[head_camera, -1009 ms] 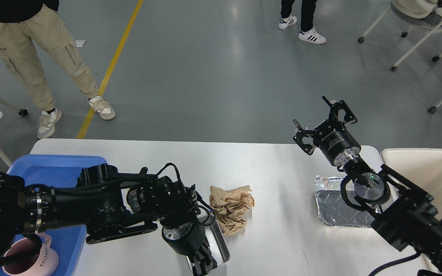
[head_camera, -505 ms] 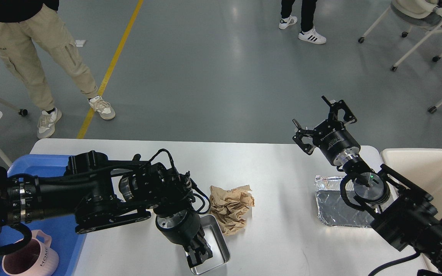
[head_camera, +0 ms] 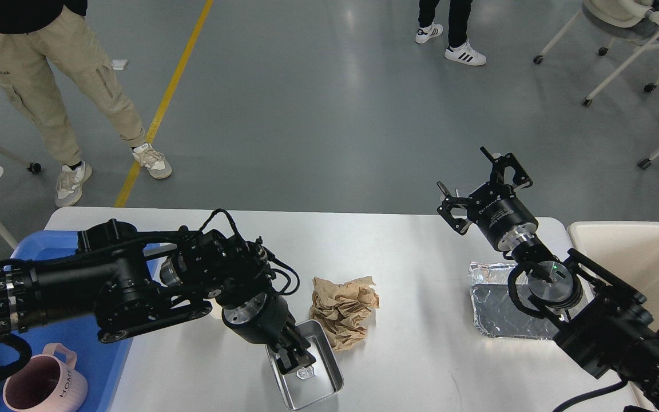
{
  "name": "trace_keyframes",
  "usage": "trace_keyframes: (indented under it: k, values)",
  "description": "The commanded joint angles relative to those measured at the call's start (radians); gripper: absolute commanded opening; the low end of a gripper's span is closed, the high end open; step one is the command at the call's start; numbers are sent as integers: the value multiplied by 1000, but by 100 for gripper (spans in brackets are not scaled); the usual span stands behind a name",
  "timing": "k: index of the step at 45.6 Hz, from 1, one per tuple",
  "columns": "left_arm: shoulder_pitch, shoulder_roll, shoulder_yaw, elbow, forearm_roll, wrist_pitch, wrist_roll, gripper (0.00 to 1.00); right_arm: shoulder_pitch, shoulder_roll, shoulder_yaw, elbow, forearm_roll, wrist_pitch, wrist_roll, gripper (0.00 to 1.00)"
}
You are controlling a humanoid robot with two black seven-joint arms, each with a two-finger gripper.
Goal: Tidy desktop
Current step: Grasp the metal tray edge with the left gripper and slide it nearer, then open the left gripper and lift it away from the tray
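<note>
The white desktop (head_camera: pixel 409 257) carries a crumpled brown paper (head_camera: pixel 344 309) at its middle. Just left of the paper, by the near edge, lies a small steel tray (head_camera: pixel 321 383) with a small mark stamped in its bottom. My left gripper (head_camera: pixel 295 359) points down over the steel tray's left half. It is dark, and its fingers cannot be told apart. A sheet of silver foil (head_camera: pixel 492 312) lies flat at the right, partly under my right arm. My right gripper (head_camera: pixel 475 174) is raised over the desktop's far right edge, open and holding nothing.
A blue plastic tray (head_camera: pixel 86 243) sits at the desktop's left end with a pink mug (head_camera: pixel 43 389) in it. A cream bin (head_camera: pixel 644 257) stands off the right end. People and wheeled chairs stand on the floor beyond the desktop.
My left arm has risen, and its gripper has moved from the steel tray's near end toward its middle, uncovering more of the tray. The right arm has barely moved.
</note>
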Motion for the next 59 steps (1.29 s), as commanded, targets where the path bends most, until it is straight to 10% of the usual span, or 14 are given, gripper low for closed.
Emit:
trace_keyframes:
  k: [1,20,27,59]
  values:
    - [75,98,-157,1,-93,2,163,85,-4,0,0,2,0,0,0,100]
    - [427,348,-740,-9,-237,69,215,87,-6,-23,-7,2,0,-2,0,100]
    - [483,435,-886,-13,-400,74,332,87,-12,-25,-5,2,-2,-2,0,100]
    - [708,1064,-842,-98,-1004,201,384,92,-10,-32,-7,4,-3,-6,-2,100]
